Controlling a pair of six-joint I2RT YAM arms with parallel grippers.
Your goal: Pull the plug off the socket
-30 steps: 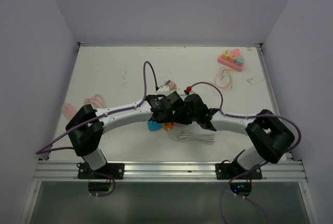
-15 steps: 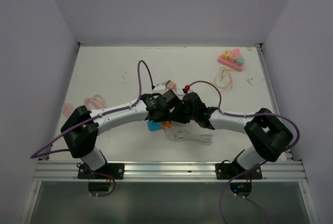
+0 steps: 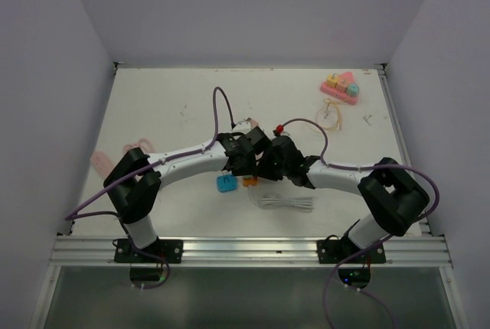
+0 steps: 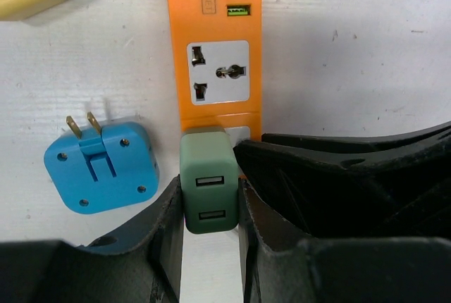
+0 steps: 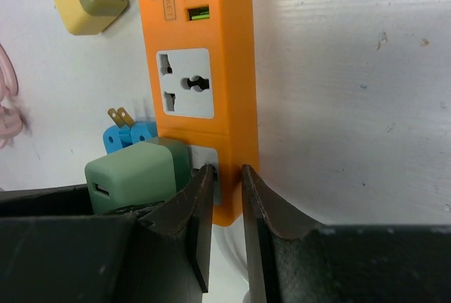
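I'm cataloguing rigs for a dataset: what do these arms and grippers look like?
Both the left arm and right arm have white tubular links with bulky black joint housings. A purple cable runs along each and loops free near the wrist. The left gripper and right gripper are matte black and angular. No markings show.

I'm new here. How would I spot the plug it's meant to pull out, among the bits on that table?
Find the long orange plastic power strip lying on the white table. The sage-green square charger block sits in the strip's end socket. Unlike the loose blue adapter beside it, it is plugged in and shows two USB slots.
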